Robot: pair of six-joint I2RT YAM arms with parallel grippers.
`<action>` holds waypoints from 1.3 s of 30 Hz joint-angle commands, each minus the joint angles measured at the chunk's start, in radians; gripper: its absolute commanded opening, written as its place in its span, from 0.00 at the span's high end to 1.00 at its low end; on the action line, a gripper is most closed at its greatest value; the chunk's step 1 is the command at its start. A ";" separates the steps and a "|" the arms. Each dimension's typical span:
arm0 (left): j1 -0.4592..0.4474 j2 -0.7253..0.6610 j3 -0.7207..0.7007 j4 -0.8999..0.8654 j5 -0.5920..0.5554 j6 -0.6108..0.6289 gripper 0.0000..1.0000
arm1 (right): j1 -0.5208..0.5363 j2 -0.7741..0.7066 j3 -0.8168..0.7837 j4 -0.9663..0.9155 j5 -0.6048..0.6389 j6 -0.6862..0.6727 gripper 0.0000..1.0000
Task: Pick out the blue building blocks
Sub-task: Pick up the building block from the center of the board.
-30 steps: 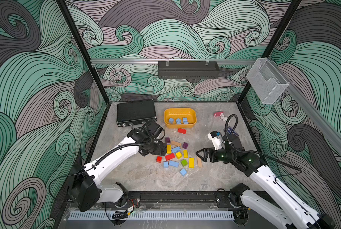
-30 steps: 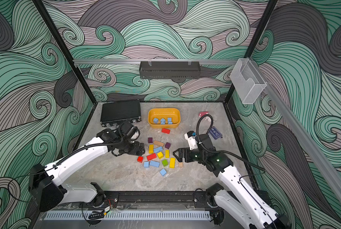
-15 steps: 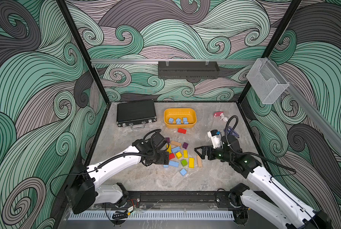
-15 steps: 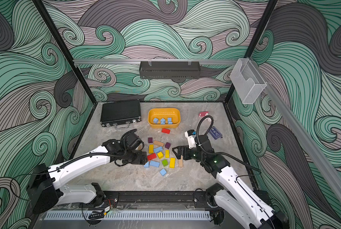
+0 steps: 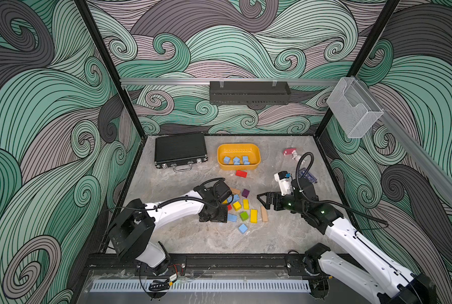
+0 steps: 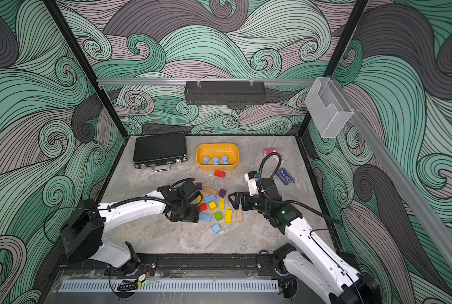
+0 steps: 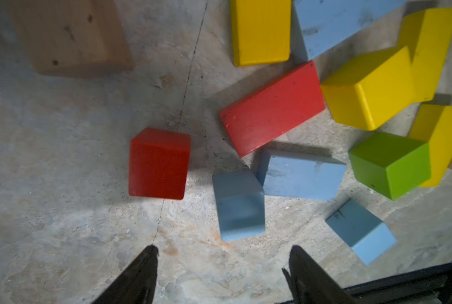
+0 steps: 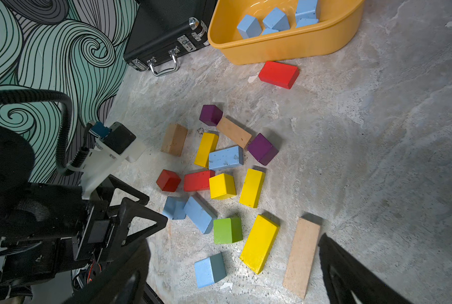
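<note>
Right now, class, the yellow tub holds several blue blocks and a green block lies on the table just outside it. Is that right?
Not quite: a red block lies just outside the yellow tub, not a green one, as the right wrist view shows. The tub does hold several blue blocks.

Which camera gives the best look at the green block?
Left wrist: the green block is close, large and sharp. Right wrist shows it whole but smaller; in both top views it is tiny.
</note>
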 commanded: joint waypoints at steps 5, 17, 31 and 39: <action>-0.007 0.087 0.098 -0.022 -0.030 0.016 0.26 | 0.004 0.003 0.016 0.003 0.030 -0.014 0.00; -0.007 0.156 0.121 -0.071 -0.033 0.028 0.43 | 0.003 -0.003 0.020 -0.016 0.053 -0.028 0.00; -0.007 0.210 0.131 -0.092 -0.028 0.041 0.54 | 0.003 0.000 0.024 -0.015 0.053 -0.027 0.00; -0.006 0.212 0.134 -0.102 -0.031 0.051 0.61 | 0.004 0.005 0.031 -0.013 0.054 -0.031 0.00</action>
